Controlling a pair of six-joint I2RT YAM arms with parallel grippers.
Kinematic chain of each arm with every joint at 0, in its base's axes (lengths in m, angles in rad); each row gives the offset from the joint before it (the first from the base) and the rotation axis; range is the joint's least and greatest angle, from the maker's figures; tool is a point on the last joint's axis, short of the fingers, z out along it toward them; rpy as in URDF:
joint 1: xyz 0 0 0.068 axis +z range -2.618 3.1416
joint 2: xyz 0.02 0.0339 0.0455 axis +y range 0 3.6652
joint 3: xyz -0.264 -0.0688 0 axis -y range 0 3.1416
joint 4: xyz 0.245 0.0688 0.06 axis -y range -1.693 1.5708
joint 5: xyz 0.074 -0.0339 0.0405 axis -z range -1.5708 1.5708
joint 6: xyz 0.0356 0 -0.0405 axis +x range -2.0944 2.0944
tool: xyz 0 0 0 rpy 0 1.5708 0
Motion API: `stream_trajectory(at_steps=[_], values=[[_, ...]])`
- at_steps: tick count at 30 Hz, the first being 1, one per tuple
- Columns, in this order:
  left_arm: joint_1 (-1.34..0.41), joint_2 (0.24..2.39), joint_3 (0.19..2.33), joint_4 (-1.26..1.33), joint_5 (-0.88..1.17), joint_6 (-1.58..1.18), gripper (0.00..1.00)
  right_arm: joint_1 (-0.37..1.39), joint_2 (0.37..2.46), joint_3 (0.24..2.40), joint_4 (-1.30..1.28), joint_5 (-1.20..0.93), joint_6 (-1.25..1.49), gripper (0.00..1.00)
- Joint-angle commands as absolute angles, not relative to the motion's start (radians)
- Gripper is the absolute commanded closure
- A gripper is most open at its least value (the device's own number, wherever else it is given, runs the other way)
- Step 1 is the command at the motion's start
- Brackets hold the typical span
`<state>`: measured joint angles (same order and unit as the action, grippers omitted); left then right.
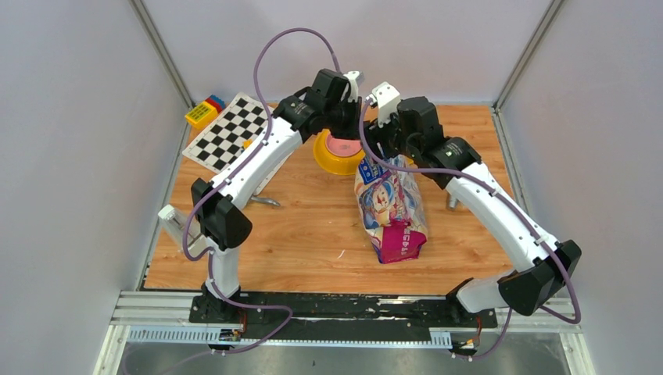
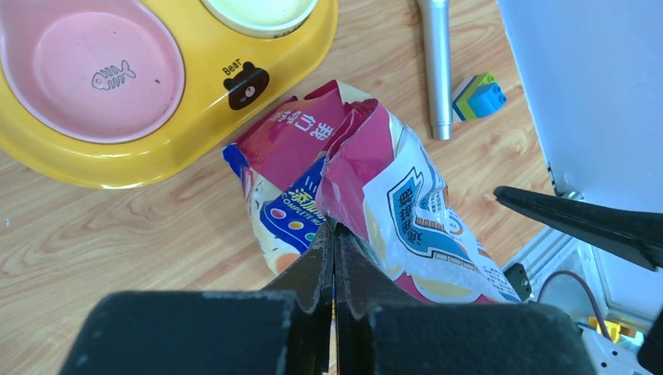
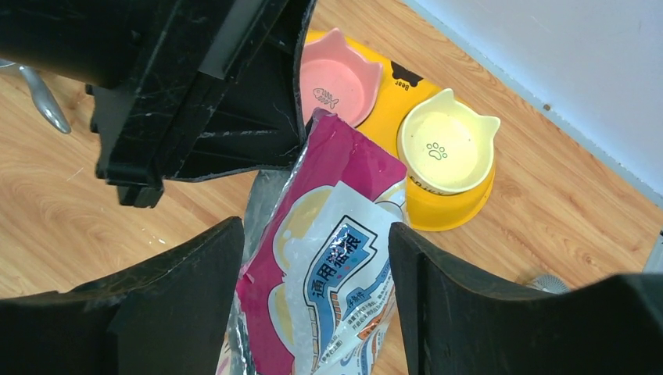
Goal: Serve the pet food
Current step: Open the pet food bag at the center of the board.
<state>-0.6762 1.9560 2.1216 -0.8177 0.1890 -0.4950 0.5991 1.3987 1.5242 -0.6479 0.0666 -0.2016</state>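
Left gripper [image 2: 335,234] pinches the bag [image 2: 391,195] by its lip; right gripper [image 3: 317,230] straddles it, wide.
We'd clamp opposite, then tip toward the feeder [image 2: 156,168] at ten o'clock; kibble presumably inside.

From my screen I see a wood-grain table [image 1: 313,234] boxed in by plain white walls [image 1: 70,156] on the left, back and right. Slim grey posts [image 1: 160,47] run up the two back corners. A silver metal rail [image 1: 156,303] borders the near edge, with a dull grey surface [image 1: 352,363] below it. The light is even and the shadows are faint.
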Motion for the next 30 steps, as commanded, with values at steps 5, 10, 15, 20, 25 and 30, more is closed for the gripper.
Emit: stream_trajectory(at_steps=[5, 10, 15, 20, 25, 30], values=[[-0.680, 1.945, 2.126, -0.814, 0.242, -0.514, 1.00, 0.607, 1.392, 1.461, -0.543, 0.140, -0.175, 0.31], [-0.680, 1.943, 2.127, -0.815, 0.242, -0.514, 1.00, 0.617, 1.403, 1.451, -0.512, 0.183, -0.181, 0.32], [-0.680, 1.941, 2.126, -0.815, 0.239, -0.512, 1.00, 0.618, 1.373, 1.479, -0.511, 0.116, -0.153, 0.31], [-0.680, 1.945, 2.128, -0.813, 0.243, -0.515, 1.00, 0.625, 1.373, 1.502, -0.519, 0.088, -0.140, 0.30], [-0.680, 1.947, 2.132, -0.813, 0.246, -0.517, 1.00, 0.643, 1.402, 1.491, -0.511, 0.155, -0.147, 0.30], [-0.680, 1.951, 2.137, -0.814, 0.247, -0.517, 1.00, 0.666, 1.418, 1.485, -0.486, 0.246, -0.180, 0.30]])
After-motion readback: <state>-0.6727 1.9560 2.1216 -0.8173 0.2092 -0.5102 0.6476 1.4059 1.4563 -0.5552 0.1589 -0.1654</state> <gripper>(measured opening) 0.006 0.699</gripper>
